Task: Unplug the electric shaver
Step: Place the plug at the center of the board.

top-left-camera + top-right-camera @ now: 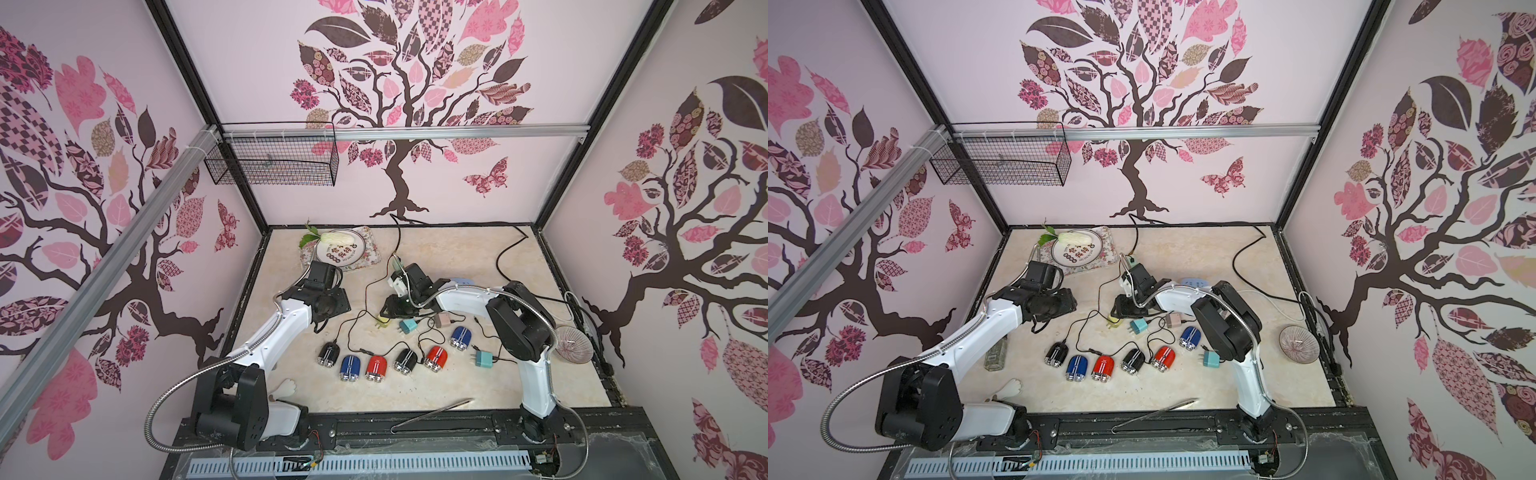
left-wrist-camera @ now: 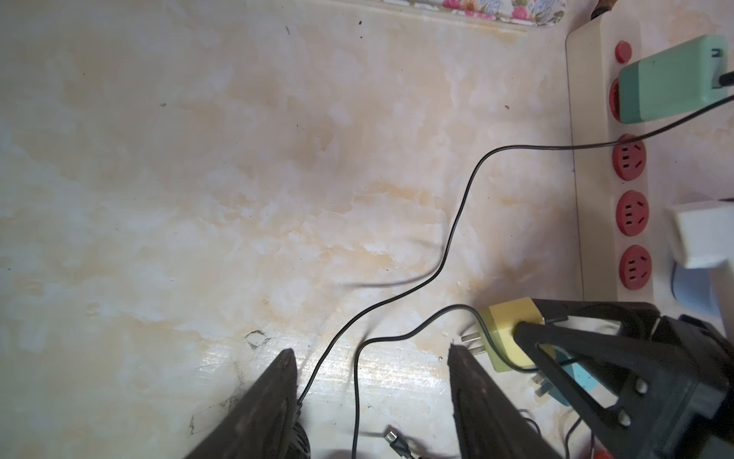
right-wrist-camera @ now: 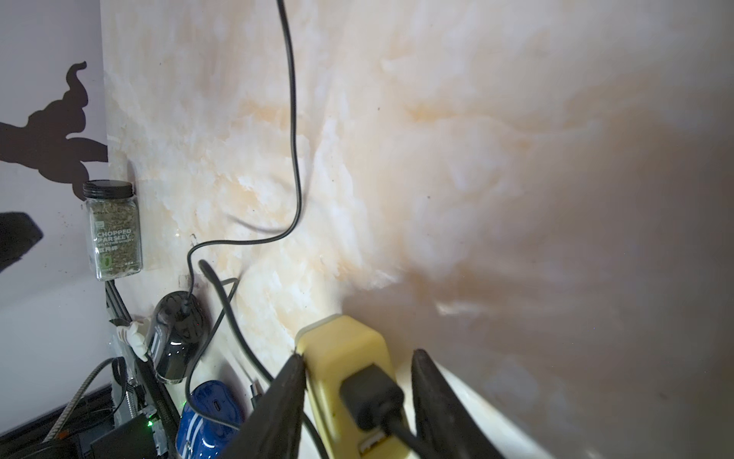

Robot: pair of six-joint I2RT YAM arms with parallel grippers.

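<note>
table (image 1: 457,257): glossy beige marble-look top, black frame rail all round, walls close in on three sides. far left by the wall: square clear parsley jar (image 3: 113,230), black cap.

left gripper (image 2: 371,353): dark tapered fingers spread wide, nothing pinched. two thin black cables cross the top between them. bare marble ahead of it out to the floral tray (image 1: 372,254), so plenty of room there.

black shaver (image 1: 329,354): rounded glossy shell, chrome heads, leftmost in a row of six (black, blue, red, black, red, blue), thin cable plugged in its end. it lies on the base side of the left gripper, apart from it, and well apart from the right one.

yellow plug (image 3: 345,337): matte boxy block with a black USB connector in its face. flat prongs show bare in the left wrist view, so it's out of the power strip (image 2: 592,198). right gripper (image 3: 359,355) straddles it with jaws spread: one finger against the plug's side, visible gap on the other, not pinching. can't tell which shaver that plug's cable feeds.

strip is a cream bar with round red sockets, three vacant. mint adapter (image 2: 671,79) is seated in it next to a red button.

tight around here: teal adapter (image 1: 407,326), dusty-pink adapter (image 1: 441,320), loose cable loops. in front of the row the top is bare down to metal tongs (image 1: 432,411) at the rail. far right: ribbed pink bowl (image 1: 573,345) at the edge.
</note>
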